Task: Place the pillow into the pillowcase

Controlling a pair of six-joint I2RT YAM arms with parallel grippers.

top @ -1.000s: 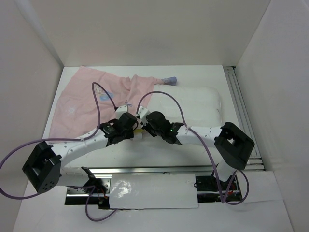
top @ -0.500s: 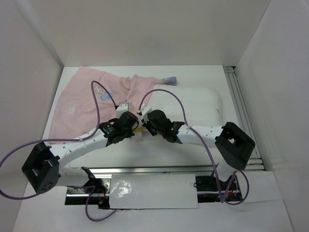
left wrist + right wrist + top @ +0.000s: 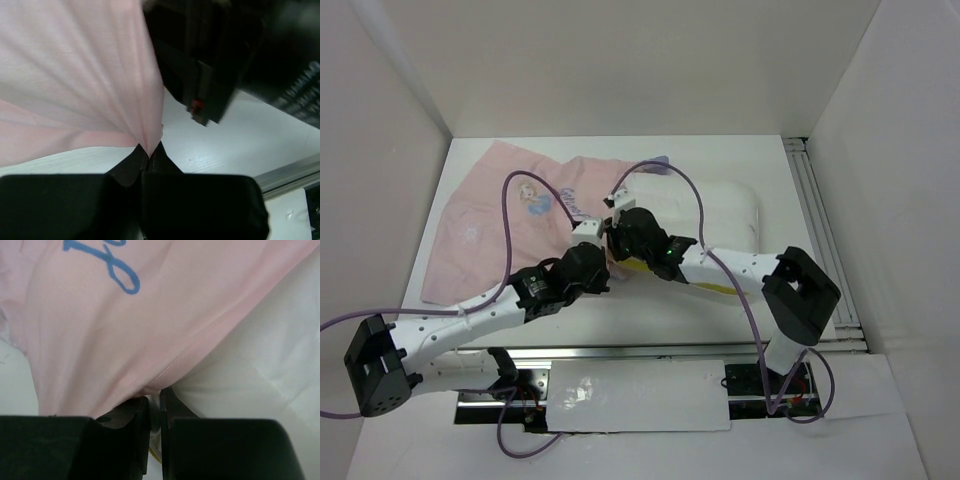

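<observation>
Left end effector point(image 3: 148, 148) pinches the pink pillowcase point(image 3: 75, 75) into fanned pleats; right end effector point(image 3: 155, 399) clamps the puffy white pillow point(image 3: 260, 355).

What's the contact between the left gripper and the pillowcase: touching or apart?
Touching. The left wrist view shows the pink pillowcase gathered into a fan of folds and pinched between the shut fingers of the left gripper.

Both arms point(image 3: 570, 285) are crossing over the near left end of the pillow point(image 3: 735, 210), hiding where it is meeting the pillowcase point(image 3: 485, 220), whose printed figure point(image 3: 533, 197) is looking too small to read. At the left wrist the pink cloth is running off the top and left edges and a black shape point(image 3: 210, 55) behind is blurring. At the right wrist, blue lettering point(image 3: 107, 265) is getting cut by the top edge
</observation>
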